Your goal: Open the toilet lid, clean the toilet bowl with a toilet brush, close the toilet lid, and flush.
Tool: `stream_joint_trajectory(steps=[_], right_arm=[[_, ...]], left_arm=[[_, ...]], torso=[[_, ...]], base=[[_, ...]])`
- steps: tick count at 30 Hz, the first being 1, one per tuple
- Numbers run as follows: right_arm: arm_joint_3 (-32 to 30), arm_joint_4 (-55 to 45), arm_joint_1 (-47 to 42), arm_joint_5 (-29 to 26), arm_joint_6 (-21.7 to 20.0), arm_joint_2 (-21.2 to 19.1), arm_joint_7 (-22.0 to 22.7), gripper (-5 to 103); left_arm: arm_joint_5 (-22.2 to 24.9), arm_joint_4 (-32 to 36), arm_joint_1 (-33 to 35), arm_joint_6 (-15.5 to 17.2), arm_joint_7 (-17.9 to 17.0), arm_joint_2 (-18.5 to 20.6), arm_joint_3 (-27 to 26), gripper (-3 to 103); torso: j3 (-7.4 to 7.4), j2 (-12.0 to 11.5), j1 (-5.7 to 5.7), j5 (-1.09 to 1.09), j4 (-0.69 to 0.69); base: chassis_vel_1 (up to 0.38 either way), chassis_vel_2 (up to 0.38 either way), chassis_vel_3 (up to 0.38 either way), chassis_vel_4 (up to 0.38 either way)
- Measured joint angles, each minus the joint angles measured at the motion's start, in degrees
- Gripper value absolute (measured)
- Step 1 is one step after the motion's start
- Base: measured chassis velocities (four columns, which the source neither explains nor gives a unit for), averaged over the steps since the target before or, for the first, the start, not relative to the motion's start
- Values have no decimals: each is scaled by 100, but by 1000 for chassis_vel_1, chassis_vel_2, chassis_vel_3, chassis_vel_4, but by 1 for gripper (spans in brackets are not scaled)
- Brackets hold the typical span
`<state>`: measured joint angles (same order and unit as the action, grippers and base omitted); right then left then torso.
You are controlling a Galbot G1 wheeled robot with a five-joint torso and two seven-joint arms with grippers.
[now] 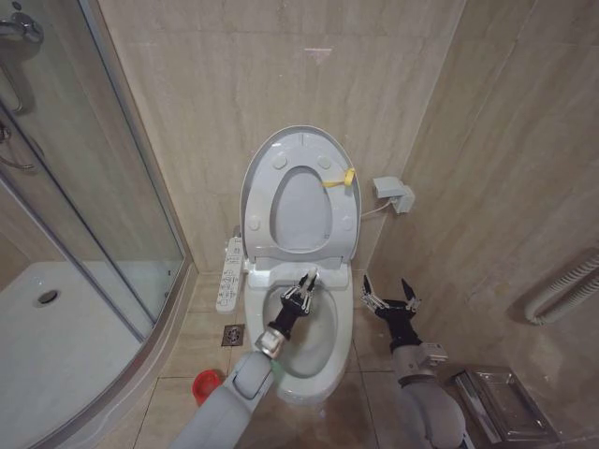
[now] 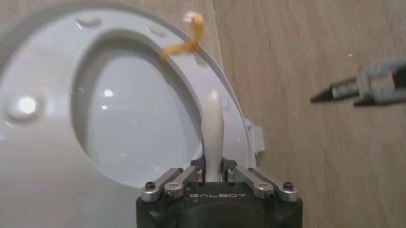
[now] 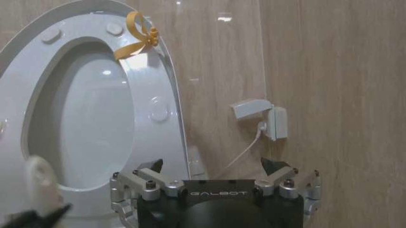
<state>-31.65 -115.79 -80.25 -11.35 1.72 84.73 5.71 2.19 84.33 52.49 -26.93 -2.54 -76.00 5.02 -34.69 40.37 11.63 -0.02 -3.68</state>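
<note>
The toilet lid [image 1: 301,210] stands raised against the back wall, with the seat ring up in front of it and a yellow tag [image 1: 341,179] at its edge. Below it the white toilet bowl [image 1: 323,351] lies uncovered. My left gripper [image 1: 301,292] hovers over the bowl's rear half, shut on the toilet brush's thin white handle [image 2: 212,123], whose tip points at the lid [image 2: 133,137]. The bristle head is hidden under the gripper. My right gripper [image 1: 391,297] hangs open and empty to the right of the bowl; its fingers [image 3: 152,167] frame the lid [image 3: 82,123] and the wall.
A red holder cup [image 1: 206,385] sits on the floor left of the toilet, near a floor drain [image 1: 232,335]. The long control panel [image 1: 229,273] juts from the bowl's left side. A glass shower enclosure [image 1: 103,234] fills the left. A wall outlet [image 1: 393,195], hose [image 1: 562,290] and metal box [image 1: 501,402] stand right.
</note>
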Motion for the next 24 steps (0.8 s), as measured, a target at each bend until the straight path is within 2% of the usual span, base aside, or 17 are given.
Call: stream_joint_trajectory(steps=[1, 5, 9, 10, 13, 14, 16, 18, 21, 24], right_arm=[[0, 0, 0, 0, 0, 0, 0, 100], [0, 0, 0, 0, 0, 0, 0, 100], [0, 0, 0, 0, 0, 0, 0, 100], [0, 0, 0, 0, 0, 0, 0, 100], [0, 0, 0, 0, 0, 0, 2, 100], [0, 0, 0, 0, 0, 0, 2, 100], [0, 0, 0, 0, 0, 0, 2, 100], [0, 0, 0, 0, 0, 0, 2, 100], [0, 0, 0, 0, 0, 0, 1, 100], [0, 0, 0, 0, 0, 0, 0, 100]], left_arm=[[-6, 275, 154, 39, -11, 86, -110, 17], [-7, 630, 370, 108, -25, 202, -257, 17], [65, 1508, 1024, 243, -66, 450, -728, 17], [65, 1508, 1024, 243, -66, 450, -728, 17], [137, 2109, 1464, 286, -131, 596, -1024, 17], [137, 2109, 1464, 286, -131, 596, -1024, 17], [189, 2529, 1738, 364, -179, 644, -1274, 17], [200, 2715, 1887, 408, -197, 662, -1407, 17], [186, 3338, 2465, 469, -207, 741, -1834, 17], [143, 3626, 2799, 462, -210, 757, -2040, 17]], torso=[[0, 0, 0, 2, 0], [0, 0, 0, 1, 0], [0, 0, 0, 0, 1], [0, 0, 0, 0, 1], [0, 0, 0, 1, 2], [0, 0, 0, 1, 2], [0, 0, 0, 1, -1], [0, 0, 0, 1, 2], [0, 0, 0, 1, 1], [0, 0, 0, 1, 0]], base=[[0, 0, 0, 0], [0, 0, 0, 0], [0, 0, 0, 0], [0, 0, 0, 0], [0, 0, 0, 0], [0, 0, 0, 0], [0, 0, 0, 0], [0, 0, 0, 0], [0, 0, 0, 0], [0, 0, 0, 0]])
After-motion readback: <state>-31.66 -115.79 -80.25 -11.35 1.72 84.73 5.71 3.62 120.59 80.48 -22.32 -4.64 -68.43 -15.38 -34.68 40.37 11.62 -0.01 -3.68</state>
